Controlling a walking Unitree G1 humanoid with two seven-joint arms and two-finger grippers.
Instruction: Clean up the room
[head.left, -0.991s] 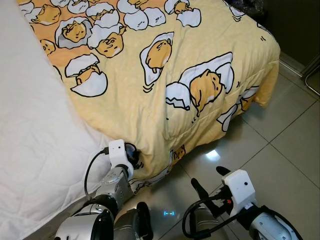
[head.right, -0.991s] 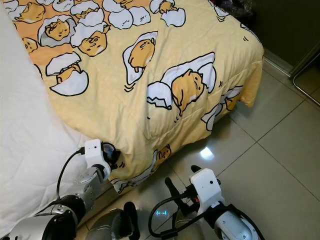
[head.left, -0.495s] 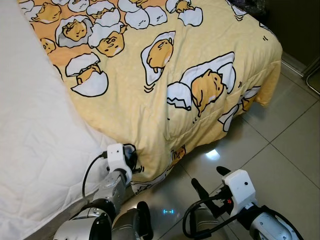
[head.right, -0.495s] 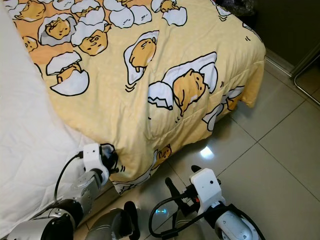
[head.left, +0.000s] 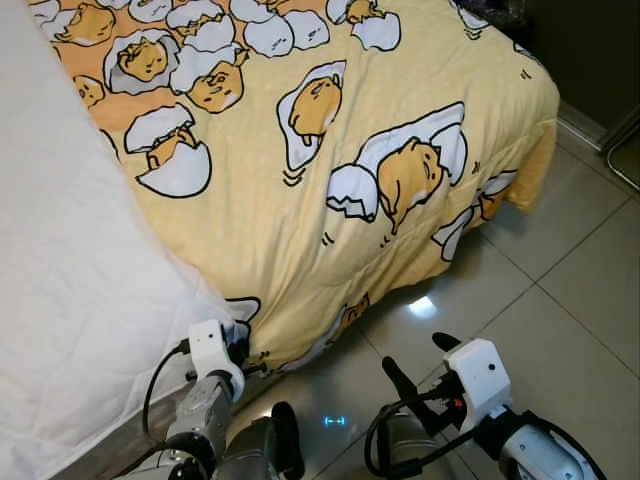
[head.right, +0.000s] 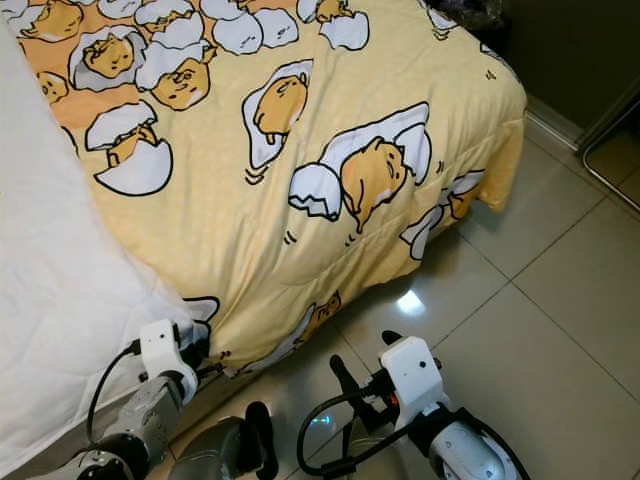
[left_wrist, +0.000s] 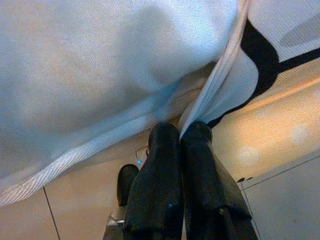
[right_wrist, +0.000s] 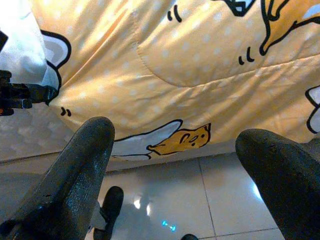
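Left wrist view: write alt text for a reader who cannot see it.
The left claw, its two black fingers pressed together, pinches the edge of a yellow cartoon-print blanket beside a white quilted mattress. Glossy beige floor tiles lie below.

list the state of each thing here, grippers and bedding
left gripper: shut on the quilt's edge
right gripper: open, empty, over the floor
quilt: spread on the bed, edge hanging down
sheet: bare, uncovered beside the quilt
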